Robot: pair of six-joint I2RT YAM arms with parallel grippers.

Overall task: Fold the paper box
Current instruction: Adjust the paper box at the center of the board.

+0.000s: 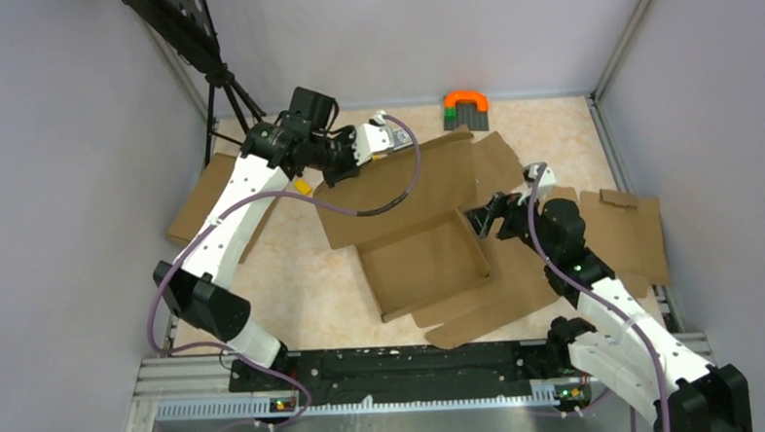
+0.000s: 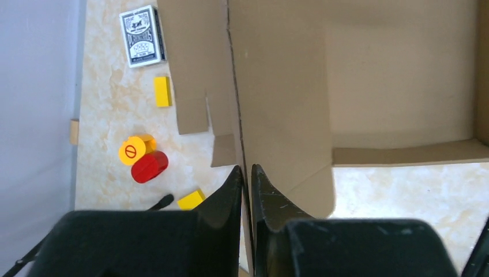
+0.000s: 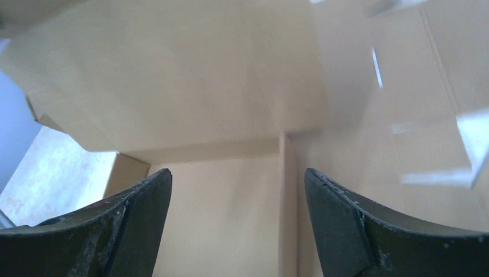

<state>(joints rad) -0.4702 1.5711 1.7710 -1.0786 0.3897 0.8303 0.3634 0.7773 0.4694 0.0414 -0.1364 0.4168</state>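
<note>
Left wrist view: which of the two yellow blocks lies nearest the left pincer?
The tilted yellow block, close beside the left pincer and below the red cylinder. The other yellow block lies farther off, just under the card deck.

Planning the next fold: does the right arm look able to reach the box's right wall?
Probably yes: the right pincer hangs open over that wall of the paper box, nothing in between.

soft, even light in the top view, faint shadows on the worktop (image 1: 294, 278). the right wrist view is hazy and washed out, the paper box (image 3: 202, 86) blurred, with white glare streaks at right. the left wrist view is sharper, colours clear.
</note>
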